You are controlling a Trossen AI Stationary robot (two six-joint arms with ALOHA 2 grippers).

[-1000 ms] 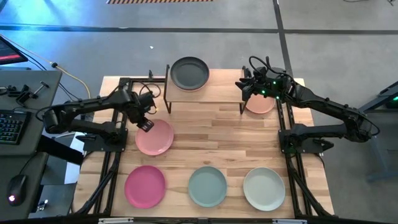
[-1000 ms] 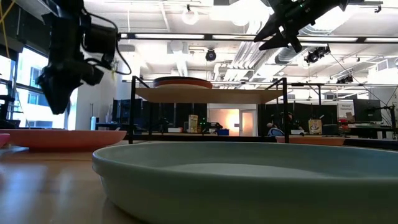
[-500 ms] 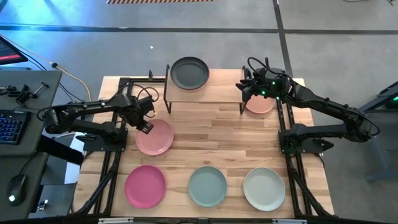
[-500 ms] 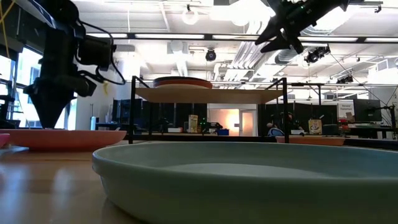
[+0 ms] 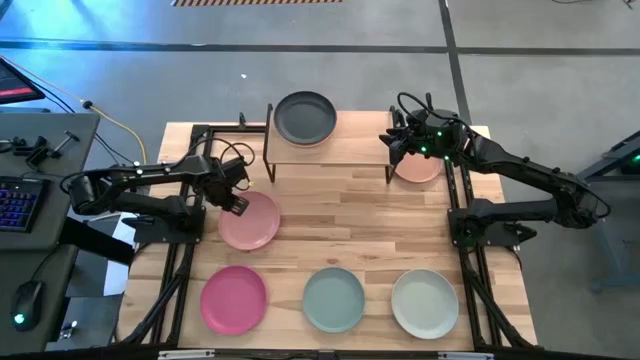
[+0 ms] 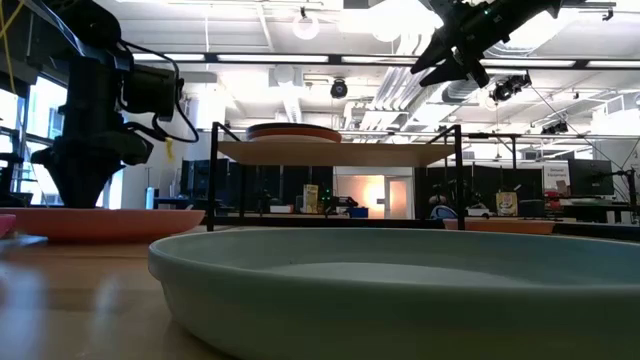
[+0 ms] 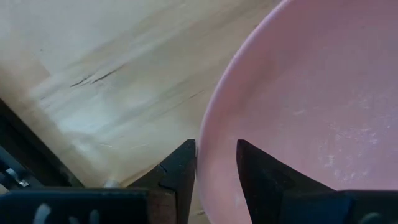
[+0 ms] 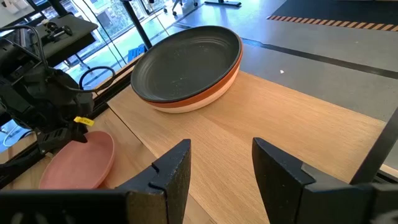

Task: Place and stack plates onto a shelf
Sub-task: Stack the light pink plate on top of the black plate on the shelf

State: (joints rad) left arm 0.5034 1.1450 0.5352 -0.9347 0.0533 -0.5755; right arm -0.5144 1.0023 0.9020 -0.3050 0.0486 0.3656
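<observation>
My left gripper (image 5: 233, 203) is low at the far-left rim of the pink plate (image 5: 252, 222), which lies flat on the table. It is open, with one finger outside the rim and one over the plate's inside (image 7: 216, 163). My right gripper (image 5: 389, 140) hangs open, high above the right end of the shelf (image 5: 345, 150) and touching nothing. On the shelf's left half sits a stack (image 8: 186, 62) with a charcoal plate on top of a terracotta one. A peach plate (image 5: 420, 168) lies on the table beside the shelf's right end, below the right arm. My left gripper comes down from above at the pink plate's far-left rim (image 7: 208, 155). One finger (image 7: 183, 171) stands just outside the rim, the other (image 7: 258, 171) over the inner wall. I cannot tell whether either finger touches the plate, which lies flat on the table.
Along the near edge lie a magenta plate (image 5: 233, 299), a pale teal plate (image 5: 334, 299) and an off-white plate (image 5: 425, 303). The shelf's right half (image 8: 292, 130) is bare board. A desk with a keyboard (image 5: 15, 200) stands left of the table.
My left gripper has come down from a little above the table to the pink plate's rim. The plate has stayed where it was.
</observation>
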